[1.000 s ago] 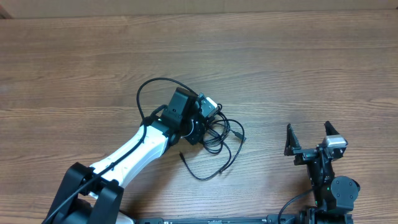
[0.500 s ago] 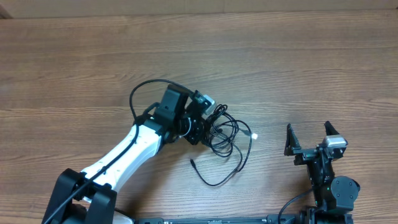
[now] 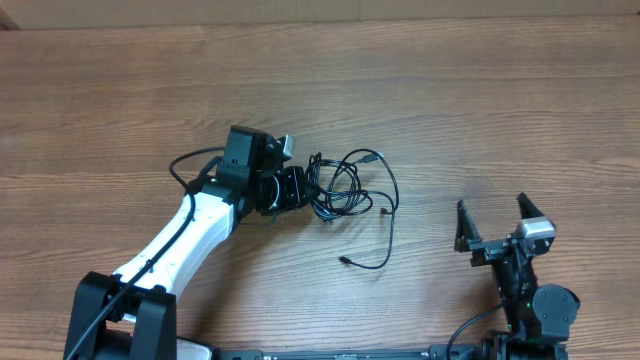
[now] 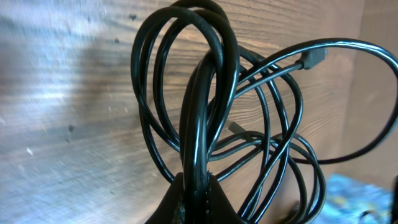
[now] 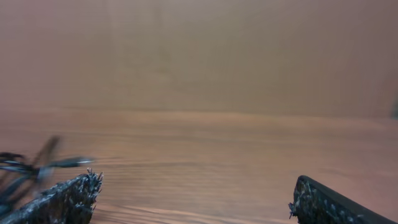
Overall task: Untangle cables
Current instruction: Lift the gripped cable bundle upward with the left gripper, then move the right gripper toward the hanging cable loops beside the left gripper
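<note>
Several cables [image 4: 196, 124] tight in left gripper [image 3: 300, 188], pinch plain only from its wrist; right gripper [image 3: 491, 215] agape

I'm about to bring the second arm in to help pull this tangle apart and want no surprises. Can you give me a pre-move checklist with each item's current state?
1. Grip: left end effector shut on the tangle of thin black cables: ok, several strands are pinched.
2. Helper ready: right end effector open: ok.
3. Helper apart from the cables: ok, bare brown wooden table lies between them.
4. Free end to grab: ok, a small black plug end lies away from the knot.
5. Loops separated: not ok, they cross one another.
6. Which strand leads to that plug: cannot tell.
</note>
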Controlling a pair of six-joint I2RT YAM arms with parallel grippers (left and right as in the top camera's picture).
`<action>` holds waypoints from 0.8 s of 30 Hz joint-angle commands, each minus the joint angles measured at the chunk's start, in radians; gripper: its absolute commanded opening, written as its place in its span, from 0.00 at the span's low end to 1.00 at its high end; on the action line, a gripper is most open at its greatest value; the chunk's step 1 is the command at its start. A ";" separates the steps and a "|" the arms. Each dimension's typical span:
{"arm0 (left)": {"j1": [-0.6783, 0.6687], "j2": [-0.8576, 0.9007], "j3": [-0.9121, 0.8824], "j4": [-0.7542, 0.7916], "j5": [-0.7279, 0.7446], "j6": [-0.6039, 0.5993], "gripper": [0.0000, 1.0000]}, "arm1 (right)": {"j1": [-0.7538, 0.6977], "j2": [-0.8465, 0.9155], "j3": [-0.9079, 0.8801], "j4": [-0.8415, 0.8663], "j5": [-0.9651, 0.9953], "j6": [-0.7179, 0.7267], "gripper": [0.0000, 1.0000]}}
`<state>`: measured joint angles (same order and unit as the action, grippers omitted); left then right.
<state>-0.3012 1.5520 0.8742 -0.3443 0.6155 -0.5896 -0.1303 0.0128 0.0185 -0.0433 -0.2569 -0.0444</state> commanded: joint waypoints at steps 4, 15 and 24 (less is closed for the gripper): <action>0.002 -0.029 0.033 0.020 0.055 -0.282 0.04 | -0.002 -0.010 -0.010 0.055 -0.337 0.439 1.00; 0.000 -0.029 0.033 0.092 -0.019 -0.584 0.04 | -0.002 0.016 0.154 -0.047 -0.507 0.595 1.00; -0.036 -0.029 0.033 0.137 -0.013 -0.652 0.04 | -0.002 0.316 0.357 -0.158 -0.623 0.586 1.00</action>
<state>-0.3061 1.5520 0.8742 -0.2409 0.5964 -1.1999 -0.1303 0.2050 0.3073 -0.1905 -0.7971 0.5381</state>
